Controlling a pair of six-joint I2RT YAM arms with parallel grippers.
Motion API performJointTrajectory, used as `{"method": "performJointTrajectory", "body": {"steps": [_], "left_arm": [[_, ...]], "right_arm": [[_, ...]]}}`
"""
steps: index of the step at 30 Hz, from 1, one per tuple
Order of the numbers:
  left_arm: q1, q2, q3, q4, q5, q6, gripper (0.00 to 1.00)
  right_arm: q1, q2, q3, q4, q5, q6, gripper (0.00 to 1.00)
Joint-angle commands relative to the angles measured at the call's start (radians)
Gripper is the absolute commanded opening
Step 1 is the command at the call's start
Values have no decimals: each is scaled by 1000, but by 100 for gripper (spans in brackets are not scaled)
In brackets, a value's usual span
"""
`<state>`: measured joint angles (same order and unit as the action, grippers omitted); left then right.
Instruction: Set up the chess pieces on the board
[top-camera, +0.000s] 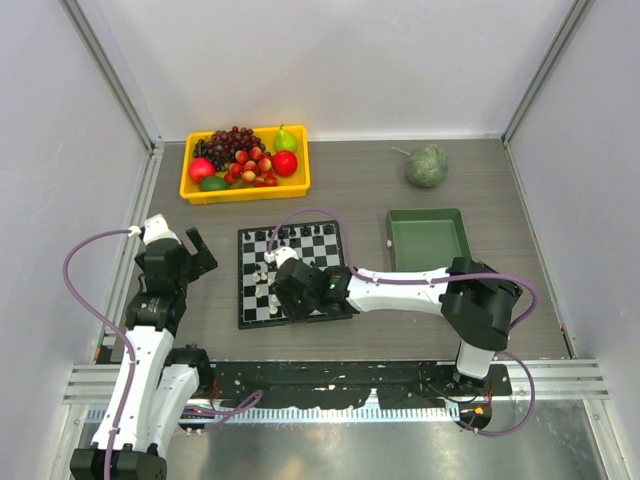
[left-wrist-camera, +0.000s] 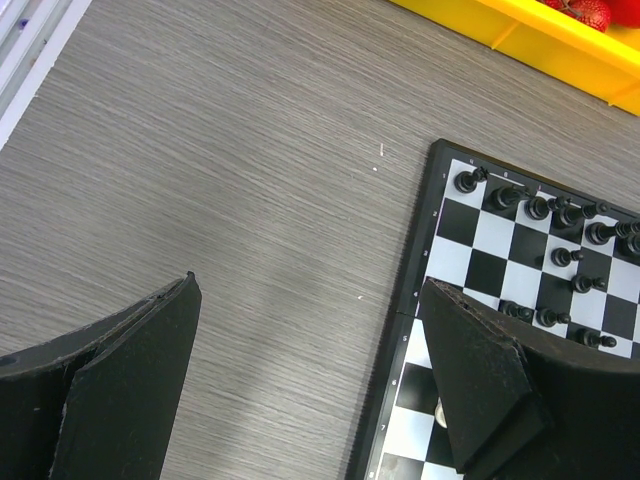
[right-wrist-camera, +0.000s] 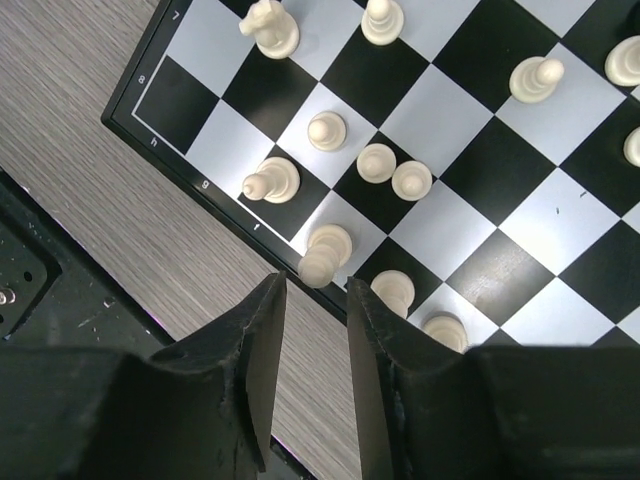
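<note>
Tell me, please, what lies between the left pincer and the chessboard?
Only bare tabletop: the top view shows nothing between the open left pincer and the board, at its left edge.

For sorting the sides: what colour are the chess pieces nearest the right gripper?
Cream-white chess pieces, by the board edge; clearest in the right wrist view.

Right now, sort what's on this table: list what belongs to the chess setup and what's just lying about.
Belongs to the job: board; white chess pieces; black chess pieces.

Just lying about: yellow tray with fruit; green tray; loose round green fruit.
</note>
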<state>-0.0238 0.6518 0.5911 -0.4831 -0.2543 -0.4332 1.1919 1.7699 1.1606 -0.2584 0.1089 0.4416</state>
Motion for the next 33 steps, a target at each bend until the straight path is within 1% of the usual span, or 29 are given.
{"method": "performJointTrajectory", "body": {"steps": [1, 4, 10, 13, 20, 22, 24, 26, 27, 28, 30, 33], "left_arm": [[7, -1, 19, 32, 13, 10, 99], [5, 0, 29, 31, 27, 13, 99], [5, 16, 67, 12, 59, 19, 99], [5, 20, 85, 0, 73, 19, 99], [5, 26, 113, -8, 124, 28, 99], [5, 40, 140, -26, 150, 37, 99], [5, 61, 170, -44, 193, 45, 99], [5, 77, 194, -64, 283, 45, 99], [4, 83, 203, -80, 332, 47, 99], [1, 88, 207, -101, 369, 50, 99], [-14, 75, 205, -143, 386, 50, 99], [-92, 31, 181, -190, 348, 33, 99]], "right_arm": [[8, -84, 24, -10, 29, -9, 39], [6, -108, 48, -31, 61, -35, 43], [-6, -144, 132, -50, 110, -95, 48], [-18, -138, 163, -44, 91, -107, 49], [-46, -161, 157, -19, 67, -98, 49], [-74, -174, 168, -15, 64, -98, 49], [-147, -196, 195, -15, 45, -92, 50], [-210, -223, 232, -13, 26, -87, 50], [-230, -231, 249, -7, 23, -84, 53], [-276, -246, 281, -7, 15, -78, 54], [-337, -262, 335, -5, 8, -66, 64], [-405, -285, 364, -30, -15, -24, 66]]}}
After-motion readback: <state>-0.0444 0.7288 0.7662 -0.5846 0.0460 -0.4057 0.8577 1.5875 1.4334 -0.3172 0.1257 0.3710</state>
